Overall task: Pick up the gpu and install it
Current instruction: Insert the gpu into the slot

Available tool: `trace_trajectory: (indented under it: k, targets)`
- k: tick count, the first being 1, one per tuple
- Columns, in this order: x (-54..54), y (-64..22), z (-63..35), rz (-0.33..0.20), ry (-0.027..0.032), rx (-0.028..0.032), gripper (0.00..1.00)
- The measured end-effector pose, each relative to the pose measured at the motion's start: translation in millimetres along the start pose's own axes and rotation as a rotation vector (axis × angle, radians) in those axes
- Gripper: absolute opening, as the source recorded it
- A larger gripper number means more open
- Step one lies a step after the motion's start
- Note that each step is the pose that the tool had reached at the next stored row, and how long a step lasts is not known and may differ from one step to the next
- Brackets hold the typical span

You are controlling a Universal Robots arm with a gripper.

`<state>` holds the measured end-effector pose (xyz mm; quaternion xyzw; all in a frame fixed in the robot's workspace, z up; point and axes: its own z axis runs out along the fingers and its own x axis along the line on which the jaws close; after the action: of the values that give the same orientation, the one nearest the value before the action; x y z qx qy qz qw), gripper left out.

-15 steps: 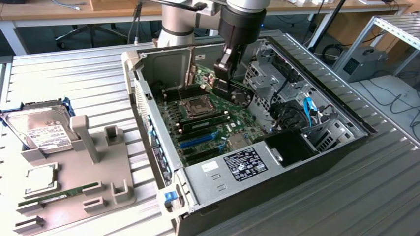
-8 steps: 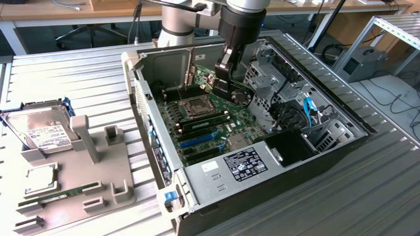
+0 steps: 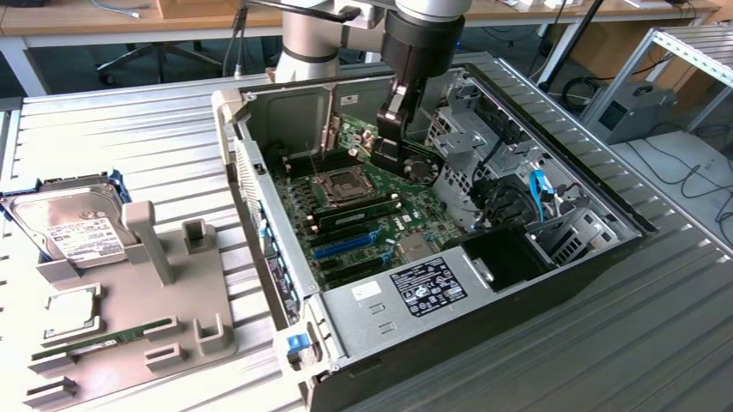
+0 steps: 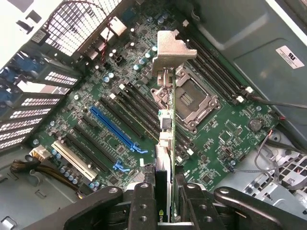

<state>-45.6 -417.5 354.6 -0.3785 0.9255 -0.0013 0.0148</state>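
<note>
Gripper [image 4: 165,201] is closed on the gpu [image 4: 167,129], fingers [image 4: 144,203] pinching the card's edge from both sides. Wrist view looks down the card edge-on: thin black/green board w/ its metal bracket [image 4: 170,50] at the far end, hanging above the motherboard [image 4: 96,91], not seated in any slot. The blue slot [image 4: 115,127] and white slot [image 4: 74,158] lie to one side of the card, the CPU socket [image 4: 192,98] to the other.

Exterior view gives the wider scene: the arm [image 3: 418,39] reaches down into the open PC case [image 3: 378,309] near its back wall, w/ gripper [image 3: 390,137] and gpu [image 3: 390,150] over the board's rear part. Same view shows the grey parts tray [image 3: 126,343] on the ribbed table [image 3: 641,343], well apart from the case toward the exterior view's left. At the tray's far corner lies the hard drive [image 3: 69,227]; a memory stick [image 3: 103,341] lies nearer the tray's front edge.
</note>
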Motion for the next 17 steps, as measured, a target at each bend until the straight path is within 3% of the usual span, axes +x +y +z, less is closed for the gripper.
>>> trace_trajectory:
  k: [17]
  targets:
    - [0.0,0.0,0.0,-0.085,-0.0012,-0.0022,0.26]
